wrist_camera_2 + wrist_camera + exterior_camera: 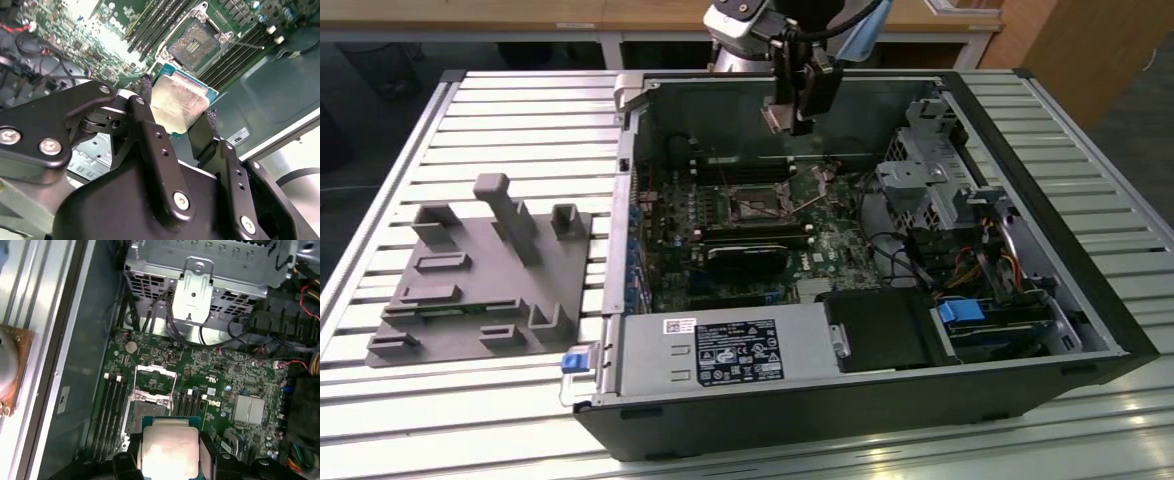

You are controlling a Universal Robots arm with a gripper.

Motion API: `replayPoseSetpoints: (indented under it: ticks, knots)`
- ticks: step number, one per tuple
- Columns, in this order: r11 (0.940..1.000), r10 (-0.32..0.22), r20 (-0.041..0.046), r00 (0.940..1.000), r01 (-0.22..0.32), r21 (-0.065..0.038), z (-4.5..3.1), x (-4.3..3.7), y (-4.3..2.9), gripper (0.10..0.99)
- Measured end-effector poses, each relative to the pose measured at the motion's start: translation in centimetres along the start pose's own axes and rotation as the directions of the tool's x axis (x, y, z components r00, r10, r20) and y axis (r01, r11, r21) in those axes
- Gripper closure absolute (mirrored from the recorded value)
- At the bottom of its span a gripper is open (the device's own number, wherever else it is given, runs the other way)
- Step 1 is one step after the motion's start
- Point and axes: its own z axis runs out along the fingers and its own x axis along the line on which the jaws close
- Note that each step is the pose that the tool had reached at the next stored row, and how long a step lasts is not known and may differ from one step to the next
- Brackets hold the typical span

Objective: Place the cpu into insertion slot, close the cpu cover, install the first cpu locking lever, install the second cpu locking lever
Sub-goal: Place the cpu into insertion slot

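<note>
The claw (178,107) is clenched on the cpu (175,97). Its black fingers (146,92) press two opposite edges, and the chip's dull silver top faces the camera. The cpu is held in the air, clear of the insertion slot (194,45), which the second wrist view shows bare and unfilled. In the first wrist view the cpu cover (155,371) stands open at one edge of the slot, with green board visible through its cut-out. The exterior view places the claw (801,122) over the rear of the open computer case (854,400), which rests on the slatted counter (520,120). A grey fixture block (480,270) lies beside the case, toward the counter edge at the exterior view's left.
</note>
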Motion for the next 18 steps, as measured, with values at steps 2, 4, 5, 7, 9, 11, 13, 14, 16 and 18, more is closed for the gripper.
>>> replayPoseSetpoints:
  ticks: [2,4,5,7,9,11,13,14,16,18]
  knots:
    - [0.9995,0.033,0.0029,0.9994,-0.033,-0.001,0.04,0.00,0.00,0.545]
    - [0.9982,0.060,0.0052,0.9982,-0.060,-0.001,0.07,0.00,-0.01,0.545]
    - [0.9974,0.073,0.0062,0.9973,-0.073,-0.002,0.09,0.00,-0.01,0.545]
    - [0.9954,0.096,0.0082,0.9954,-0.095,-0.002,0.14,0.00,-0.01,0.545]
    - [0.9942,0.108,0.0093,0.9942,-0.108,-0.002,0.19,0.00,-0.01,0.545]
    - [0.9935,0.114,0.0099,0.9934,-0.114,-0.002,0.25,0.00,-0.02,0.545]
    - [0.9930,0.118,0.0100,0.9930,-0.118,-0.002,0.35,0.00,-0.03,0.545]
    - [0.9930,0.118,0.0102,0.9929,-0.118,-0.001,0.40,-0.01,-0.04,0.545]
    - [0.9929,0.119,0.0101,0.9929,-0.119,0.000,0.50,-0.01,-0.05,0.545]
    - [0.9929,0.119,0.0101,0.9929,-0.119,0.000,0.59,-0.01,-0.05,0.545]
